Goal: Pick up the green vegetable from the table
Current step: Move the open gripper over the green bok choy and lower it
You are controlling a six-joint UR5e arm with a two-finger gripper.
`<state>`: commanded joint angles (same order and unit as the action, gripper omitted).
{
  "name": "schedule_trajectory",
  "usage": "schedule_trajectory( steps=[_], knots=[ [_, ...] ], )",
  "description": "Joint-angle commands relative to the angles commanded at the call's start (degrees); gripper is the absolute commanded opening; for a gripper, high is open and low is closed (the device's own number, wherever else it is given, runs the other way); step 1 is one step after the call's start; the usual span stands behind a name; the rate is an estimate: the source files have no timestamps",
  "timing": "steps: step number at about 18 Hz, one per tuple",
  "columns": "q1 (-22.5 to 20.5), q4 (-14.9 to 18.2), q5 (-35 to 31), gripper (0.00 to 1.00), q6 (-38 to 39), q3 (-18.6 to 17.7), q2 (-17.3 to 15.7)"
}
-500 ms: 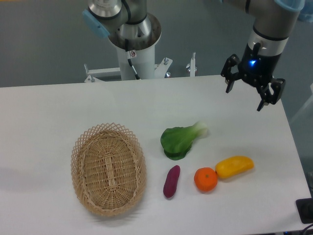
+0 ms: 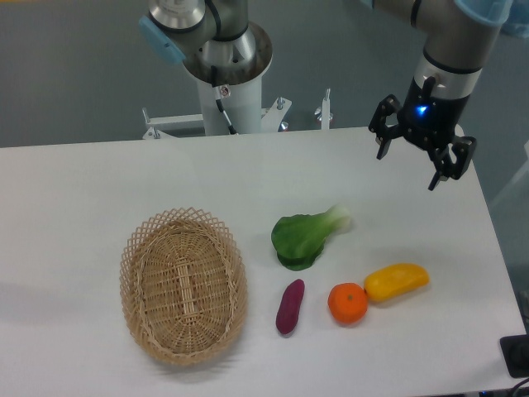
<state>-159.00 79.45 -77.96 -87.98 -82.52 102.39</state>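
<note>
Five things are seen on the tabletop: a basket at the left, the vegetable near the middle, and, nearer the front edge, a purple piece, an orange and a yellow piece, the last two apparently touching. The vegetable is laid flat, pale stalk toward the right. The gripper is held above the far right corner, well apart from it, jaws spread and empty.
</note>
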Motion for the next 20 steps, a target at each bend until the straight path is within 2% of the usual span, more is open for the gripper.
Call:
schedule_trajectory(
  steps=[3,6,7,10,11,13,16,18,20],
  knots=[
    [0.18,-0.26,-0.09,1.00,-0.26,-1.67,-0.70],
    [0.62,-1.49,-0.35,1.00,-0.88,-5.53,-1.40],
    [0.88,-4.11,-0.61,1.00,-0.79,-7.63,-1.67],
    [2.98,-16.23,-2.28,1.00,-0.97,-15.63,-1.50],
    [3.34,-17.83,-2.46,1.00,-1.14,-17.30,-1.32],
    [3.60,-18.02,-5.95,1.00,-3.93,-18.81,-0.45],
    [6.32,-18.37,-13.87,1.00,-8.26,-20.04,1.84],
    [6.77,-18.54,-14.59,1.00,-8.53,-20.74,2.81],
    [7.82,-21.43,-14.76,1.00,-8.09,-21.71,4.91]
  ],
)
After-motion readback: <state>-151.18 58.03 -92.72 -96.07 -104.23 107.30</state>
